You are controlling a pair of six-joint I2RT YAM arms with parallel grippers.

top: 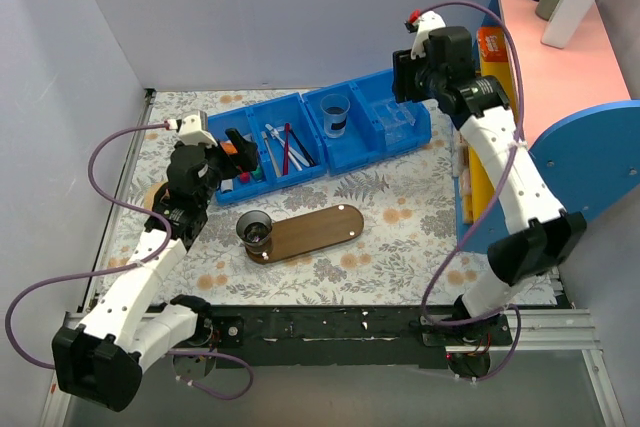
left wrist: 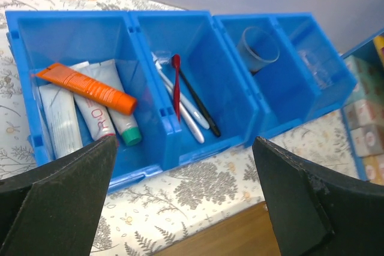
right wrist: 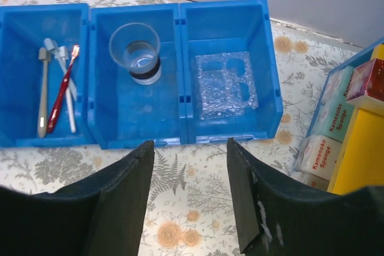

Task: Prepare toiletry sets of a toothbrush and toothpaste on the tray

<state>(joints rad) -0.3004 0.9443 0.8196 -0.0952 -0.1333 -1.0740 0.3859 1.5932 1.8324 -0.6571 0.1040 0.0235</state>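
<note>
Shows the tray (top: 320, 227) lying flat on the flower-patterned bench (top: 400, 217), with a dark cup (top: 256, 229) standing on its left end. Finds, just beyond the tray's far edge, a row of four blue bins (top: 360, 147). Locates the toothpaste (left wrist: 96, 117) in the bin beyond the tray's left end, lying among other tubes, with an orange tube (left wrist: 87, 87) crossing over its far part and a teal-capped tube (left wrist: 127, 131) just beside it on the right. Locates the toothbrush (left wrist: 191, 117) in the next bin along, beyond the tray's left half, flat on the bottom, with a red toothbrush (left wrist: 176, 88) crossing it and a dark toothbrush (left wrist: 201, 109) close beside. Sees a clear cup (right wrist: 135, 49) in the third bin and a clear moulded insert (right wrist: 225, 85) in the fourth, beyond the tray's right end. Notes sponge boxes (right wrist: 327, 145) stacked in a shelf unit well to the right of the tray. Finds the left fingers (left wrist: 60, 199) spread wide near the tray's left end, facing the first two bins, gripping nothing and touching nothing. Finds the right fingers (right wrist: 120, 202) likewise parted and empty, raised over the bench near the third and fourth bins, beyond the tray's right end, with only patterned bench showing between the two tips.
</note>
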